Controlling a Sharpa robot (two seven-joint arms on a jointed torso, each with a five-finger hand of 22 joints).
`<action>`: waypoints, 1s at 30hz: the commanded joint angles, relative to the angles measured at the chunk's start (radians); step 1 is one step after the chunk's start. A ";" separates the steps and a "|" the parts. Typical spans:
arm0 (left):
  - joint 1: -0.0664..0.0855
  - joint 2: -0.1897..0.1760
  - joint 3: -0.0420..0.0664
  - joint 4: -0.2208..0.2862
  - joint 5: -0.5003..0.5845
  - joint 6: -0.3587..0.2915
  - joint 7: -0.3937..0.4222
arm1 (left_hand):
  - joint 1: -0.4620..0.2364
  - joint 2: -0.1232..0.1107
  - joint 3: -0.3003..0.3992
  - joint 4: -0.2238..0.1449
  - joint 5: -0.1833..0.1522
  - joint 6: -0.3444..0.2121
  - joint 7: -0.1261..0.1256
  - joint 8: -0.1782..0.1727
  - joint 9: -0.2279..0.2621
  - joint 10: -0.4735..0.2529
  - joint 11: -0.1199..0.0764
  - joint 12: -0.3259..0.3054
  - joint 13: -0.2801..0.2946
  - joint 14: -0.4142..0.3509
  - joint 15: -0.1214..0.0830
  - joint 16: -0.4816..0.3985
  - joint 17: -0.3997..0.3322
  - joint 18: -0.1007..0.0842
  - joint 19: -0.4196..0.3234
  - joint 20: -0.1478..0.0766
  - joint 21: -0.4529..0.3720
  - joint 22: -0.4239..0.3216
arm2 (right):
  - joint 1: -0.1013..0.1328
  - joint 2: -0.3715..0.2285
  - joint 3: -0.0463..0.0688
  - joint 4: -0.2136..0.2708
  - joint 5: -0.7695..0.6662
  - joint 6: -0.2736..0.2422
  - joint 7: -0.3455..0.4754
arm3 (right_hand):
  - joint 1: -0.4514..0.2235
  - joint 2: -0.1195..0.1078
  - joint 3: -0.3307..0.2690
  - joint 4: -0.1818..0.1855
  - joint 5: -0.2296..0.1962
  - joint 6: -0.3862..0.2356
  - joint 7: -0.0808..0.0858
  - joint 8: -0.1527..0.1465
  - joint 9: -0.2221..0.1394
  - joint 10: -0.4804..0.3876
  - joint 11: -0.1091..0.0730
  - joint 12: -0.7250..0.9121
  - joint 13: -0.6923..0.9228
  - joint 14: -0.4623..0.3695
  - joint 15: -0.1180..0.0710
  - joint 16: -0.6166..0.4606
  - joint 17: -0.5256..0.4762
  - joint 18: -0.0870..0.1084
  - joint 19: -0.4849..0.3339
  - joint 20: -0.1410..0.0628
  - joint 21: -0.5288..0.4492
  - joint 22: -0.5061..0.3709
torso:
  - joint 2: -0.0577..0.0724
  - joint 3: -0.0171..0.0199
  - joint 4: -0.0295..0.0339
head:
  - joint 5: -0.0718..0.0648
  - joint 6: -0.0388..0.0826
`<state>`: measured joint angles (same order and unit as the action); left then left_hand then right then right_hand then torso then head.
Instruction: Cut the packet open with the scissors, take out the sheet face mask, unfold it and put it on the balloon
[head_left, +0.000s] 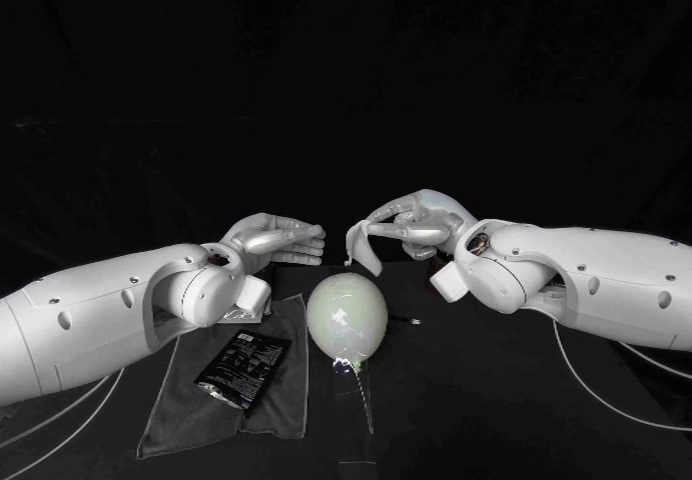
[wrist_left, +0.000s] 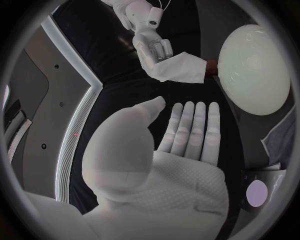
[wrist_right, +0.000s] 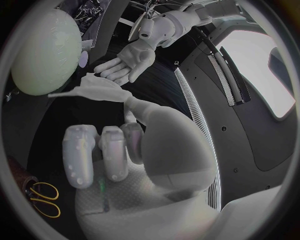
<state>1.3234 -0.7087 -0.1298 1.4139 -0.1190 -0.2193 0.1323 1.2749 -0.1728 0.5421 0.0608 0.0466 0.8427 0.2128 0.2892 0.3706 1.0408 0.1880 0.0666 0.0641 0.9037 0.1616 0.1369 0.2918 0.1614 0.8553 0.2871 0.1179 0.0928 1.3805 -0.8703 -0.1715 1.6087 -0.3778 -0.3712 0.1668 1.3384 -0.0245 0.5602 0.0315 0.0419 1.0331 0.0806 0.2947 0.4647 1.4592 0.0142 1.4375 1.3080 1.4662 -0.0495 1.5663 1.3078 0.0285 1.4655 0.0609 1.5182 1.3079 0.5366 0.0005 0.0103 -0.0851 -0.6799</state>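
The mask (wrist_left: 181, 67) is pinched in the right hand (head_left: 410, 221), up just behind the balloon (head_left: 348, 316), which is lying mid-table. The left hand (head_left: 274, 240) is held flat and open, nothing in it. The packet (head_left: 242, 368) is laid on a grey cloth (head_left: 180, 398) beside the balloon. The scissors (wrist_right: 40, 198) are in a brown cup.

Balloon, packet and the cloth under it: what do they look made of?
Balloon: likely latex rubber, smooth and glossy, with bright highlights. Packet: probably plastic or foil film, black, glinting at its lower edge. Cloth: seemingly woven fabric, grey, matt, lying limp and flat.
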 joint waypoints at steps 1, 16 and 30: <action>0.001 0.001 0.001 -0.005 0.005 0.002 0.002 | 0.008 -0.008 -0.011 -0.001 0.002 -0.011 0.024 -0.009 -0.005 -0.017 0.003 -0.001 0.000 -0.010 0.003 -0.005 -0.003 0.008 -0.010 0.002 -0.007 -0.004 | 0.001 -0.001 0.001 0.001 -0.017 0.019 0.001 | 0.000 0.007 0.006 0.001 0.007 0.010 0.000 0.041 0.059 0.052 -0.011 0.002 0.174 0.105 -0.008 0.004 0.263 -0.017 0.081 -0.008 0.006 0.248 | 0.000 0.0000 0.0004 | 0.000 0.000; 0.001 -0.009 0.001 -0.016 0.003 -0.014 0.035 | 0.017 -0.005 -0.023 0.002 0.002 -0.010 0.023 -0.011 -0.009 -0.019 0.002 0.008 0.003 -0.005 0.002 0.000 -0.002 0.008 -0.009 0.001 -0.010 -0.007 | 0.007 -0.001 0.001 -0.008 -0.007 0.002 -0.026 | -0.002 0.006 0.010 -0.002 0.007 0.008 0.000 0.043 0.062 0.052 -0.011 0.001 0.173 0.105 -0.008 0.004 0.263 -0.017 0.081 -0.008 0.006 0.248 | 0.000 -0.0002 -0.0001 | -0.003 0.000; -0.019 -0.042 0.001 0.057 -0.101 0.042 0.181 | 0.088 0.018 -0.008 -0.013 0.002 0.071 -0.025 0.013 -0.015 0.066 -0.044 0.046 0.003 0.127 -0.050 0.079 0.036 0.021 0.126 -0.042 0.064 0.020 | 0.017 0.007 0.001 -0.025 -0.020 -0.081 -0.077 | -0.003 0.006 0.014 -0.005 0.007 0.007 0.000 0.043 0.063 0.051 -0.011 -0.002 0.172 0.105 -0.008 0.004 0.263 -0.016 0.078 -0.008 0.000 0.246 | 0.000 0.0004 0.0004 | -0.008 0.001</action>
<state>1.3061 -0.7511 -0.1297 1.4625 -0.1605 -0.2174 0.2344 1.3545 -0.1565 0.5313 0.0495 0.0465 0.9084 0.1874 0.2965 0.3565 1.0979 0.1428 0.1085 0.0682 1.0282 0.1130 0.2168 0.3268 0.1788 0.9802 0.2465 0.1809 0.1132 1.3968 -0.8657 -0.1712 1.5846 -0.3838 -0.4174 0.1076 1.3382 -0.0250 0.5702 0.0272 0.0458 1.0361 0.0818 0.2948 0.4647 1.4592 0.0142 1.4354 1.3081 1.4674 -0.0506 1.5665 1.3073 0.0285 1.4674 0.0589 1.5179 1.3081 0.5366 0.0005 0.0105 -0.0920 -0.6793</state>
